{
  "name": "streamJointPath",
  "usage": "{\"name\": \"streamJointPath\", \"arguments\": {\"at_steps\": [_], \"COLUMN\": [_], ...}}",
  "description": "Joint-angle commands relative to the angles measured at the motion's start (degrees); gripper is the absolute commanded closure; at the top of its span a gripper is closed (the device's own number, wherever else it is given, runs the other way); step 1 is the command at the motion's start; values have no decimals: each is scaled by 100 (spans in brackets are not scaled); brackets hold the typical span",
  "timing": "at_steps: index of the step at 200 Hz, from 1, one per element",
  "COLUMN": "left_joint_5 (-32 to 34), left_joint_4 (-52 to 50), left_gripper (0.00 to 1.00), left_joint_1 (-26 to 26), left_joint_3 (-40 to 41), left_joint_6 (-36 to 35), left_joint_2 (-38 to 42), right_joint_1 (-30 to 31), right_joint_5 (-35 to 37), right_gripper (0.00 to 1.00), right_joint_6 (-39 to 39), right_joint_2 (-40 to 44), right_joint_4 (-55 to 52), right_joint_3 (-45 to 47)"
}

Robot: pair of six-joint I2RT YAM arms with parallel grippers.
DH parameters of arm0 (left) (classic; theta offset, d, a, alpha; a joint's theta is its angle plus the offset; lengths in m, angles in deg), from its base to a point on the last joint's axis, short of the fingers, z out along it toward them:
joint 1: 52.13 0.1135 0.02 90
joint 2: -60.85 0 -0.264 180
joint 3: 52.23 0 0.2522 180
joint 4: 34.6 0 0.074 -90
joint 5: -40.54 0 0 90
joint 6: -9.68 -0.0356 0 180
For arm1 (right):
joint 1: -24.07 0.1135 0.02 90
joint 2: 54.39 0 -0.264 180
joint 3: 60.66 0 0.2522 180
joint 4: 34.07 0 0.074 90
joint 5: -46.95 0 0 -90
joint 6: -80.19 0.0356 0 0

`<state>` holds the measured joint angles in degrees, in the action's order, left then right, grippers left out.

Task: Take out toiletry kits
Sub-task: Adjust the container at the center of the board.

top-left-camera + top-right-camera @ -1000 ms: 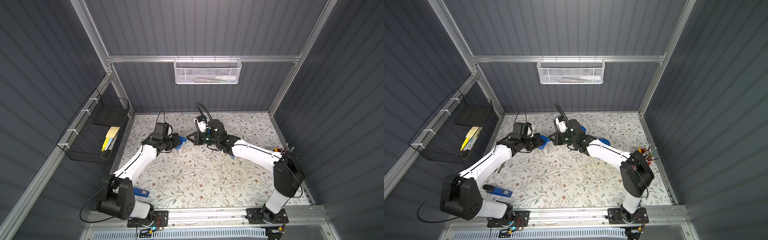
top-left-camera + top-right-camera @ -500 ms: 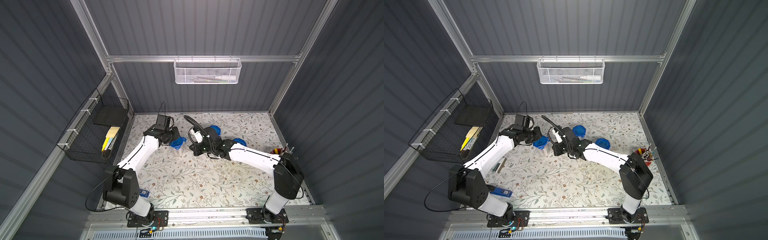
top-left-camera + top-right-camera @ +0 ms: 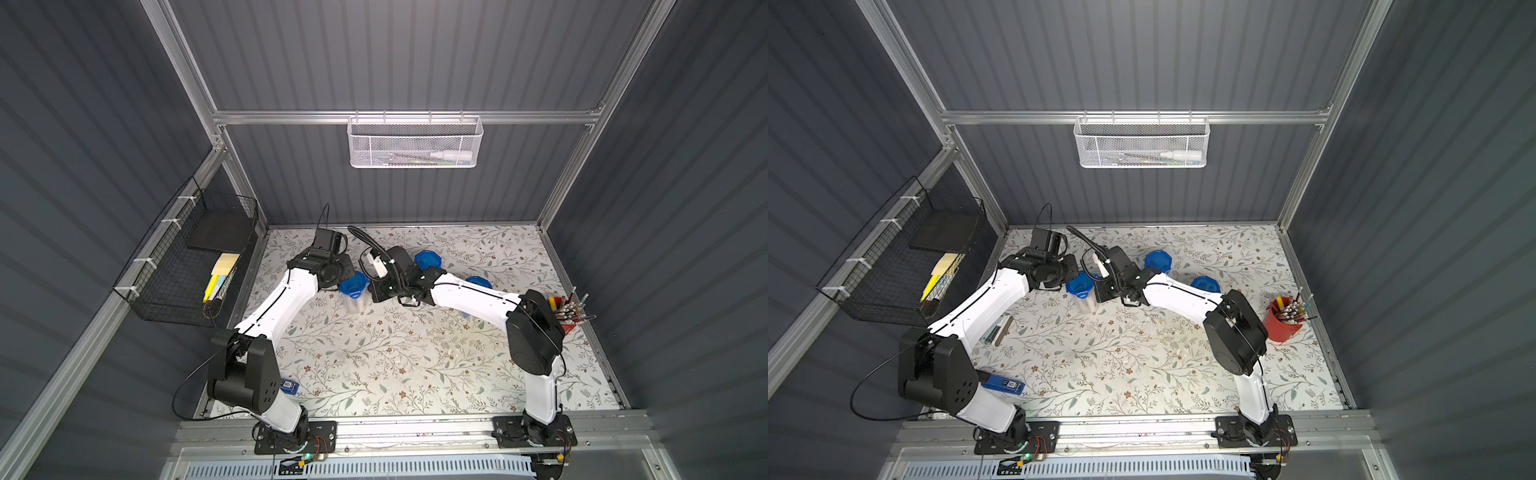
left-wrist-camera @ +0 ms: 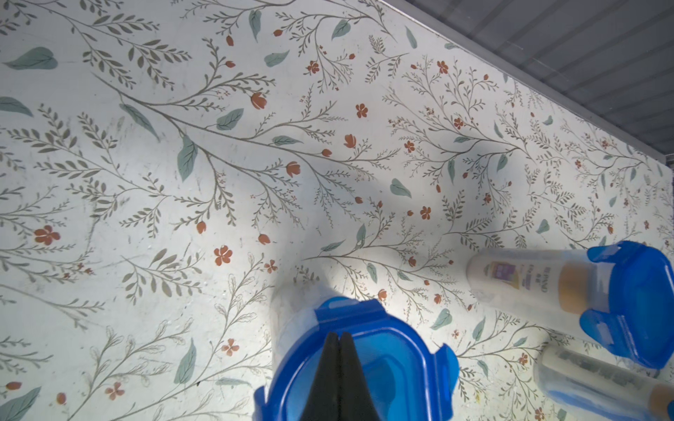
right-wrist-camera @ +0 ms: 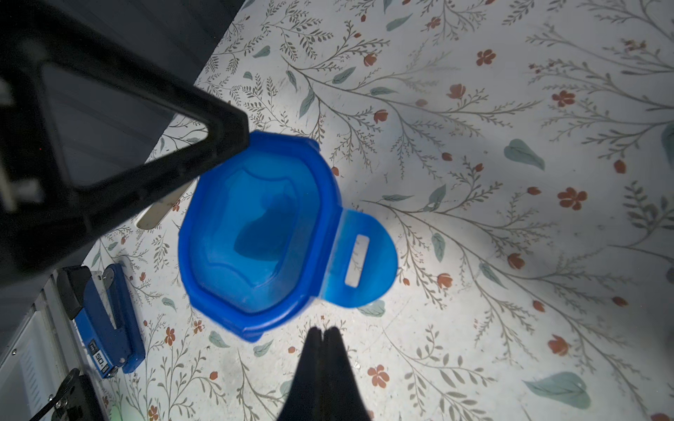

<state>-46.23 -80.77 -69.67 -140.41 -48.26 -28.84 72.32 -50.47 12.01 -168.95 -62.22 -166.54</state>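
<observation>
A clear jar with a blue clip lid (image 3: 353,286) stands left of centre on the floral table; its contents do not show. My left gripper (image 4: 338,336) is shut, its tips over that lid (image 4: 379,364). My right gripper (image 5: 322,330) is shut and holds nothing, just beside the same lid (image 5: 255,233), which has one clip flap (image 5: 364,262) swung outward. Two more blue-lidded jars (image 3: 428,261) (image 3: 478,282) stand behind. One jar (image 4: 634,302) holds a white bottle with a tan cap (image 4: 529,280), part of the toiletry kits.
A red cup of pens (image 3: 1283,318) stands at the right edge. A blue stapler-like tool (image 3: 1003,384) and flat sticks (image 3: 998,330) lie front left. A black wire basket (image 3: 199,266) hangs on the left wall, a white mesh basket (image 3: 413,143) on the back wall.
Both arms have shifted: the left wrist swung toward the back and the right gripper moved down beside the jar. The two jars behind stayed where they were.
</observation>
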Motion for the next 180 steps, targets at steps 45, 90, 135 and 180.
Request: {"name": "streamJointPath", "arguments": {"at_steps": [45,90,135,180], "left_joint_5": [214,190,180,101], "left_joint_4": [-420,-615,-756,-694], "left_gripper": [100,100,100,100], "left_joint_1": [23,23,23,23], "left_joint_3": [213,462,657,701], "left_joint_6": [-72,-94,-121,-136], "left_joint_2": [551,936,1214,1129], "right_joint_1": [-144,-207,-246,-306], "right_joint_5": [208,130,-201,-409], "right_gripper": [100,100,98,95], "right_joint_6": [-335,-442,-547,-568], "right_joint_2": [-744,-1181,-1736,-2159], "right_joint_4": [-226,4,186,255], "right_joint_3": [-967,-1537,-2279,-2888]}}
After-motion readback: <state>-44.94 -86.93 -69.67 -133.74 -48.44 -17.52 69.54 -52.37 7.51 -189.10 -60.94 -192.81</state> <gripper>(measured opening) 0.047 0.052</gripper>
